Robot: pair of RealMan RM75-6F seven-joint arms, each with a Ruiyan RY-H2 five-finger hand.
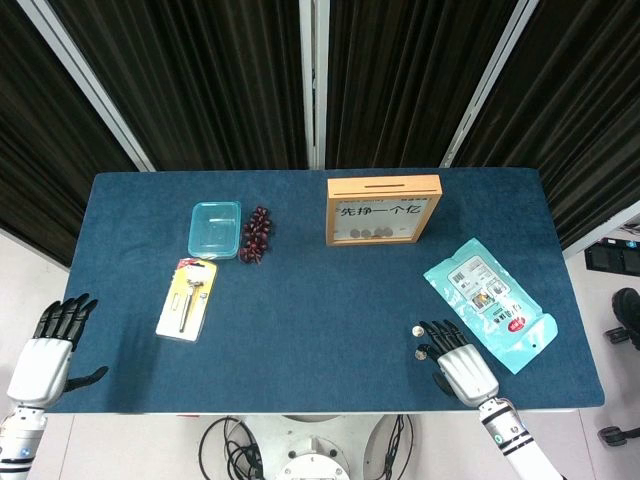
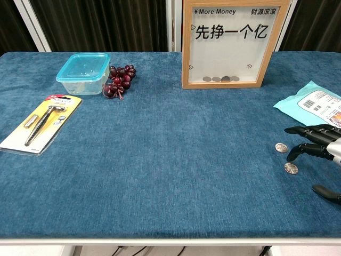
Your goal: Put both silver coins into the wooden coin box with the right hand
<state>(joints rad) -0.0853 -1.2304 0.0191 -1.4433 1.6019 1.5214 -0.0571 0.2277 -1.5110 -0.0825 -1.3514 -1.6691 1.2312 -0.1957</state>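
Two silver coins lie on the blue cloth at the front right, one farther back (image 2: 281,148) (image 1: 416,329) and one nearer (image 2: 290,168) (image 1: 421,351). My right hand (image 2: 318,152) (image 1: 457,363) hovers just right of them, fingers spread and pointing at the coins, holding nothing. The wooden coin box (image 1: 383,210) (image 2: 230,42) stands upright at the back centre, with several coins visible behind its window. My left hand (image 1: 48,350) hangs open off the table's front left corner.
A teal wipes packet (image 1: 488,303) lies right of the coins. At the left are a clear blue container (image 1: 215,228), a bunch of dark grapes (image 1: 258,234) and a yellow tool blister pack (image 1: 187,298). The table edge (image 1: 300,410) runs just in front of the right hand.
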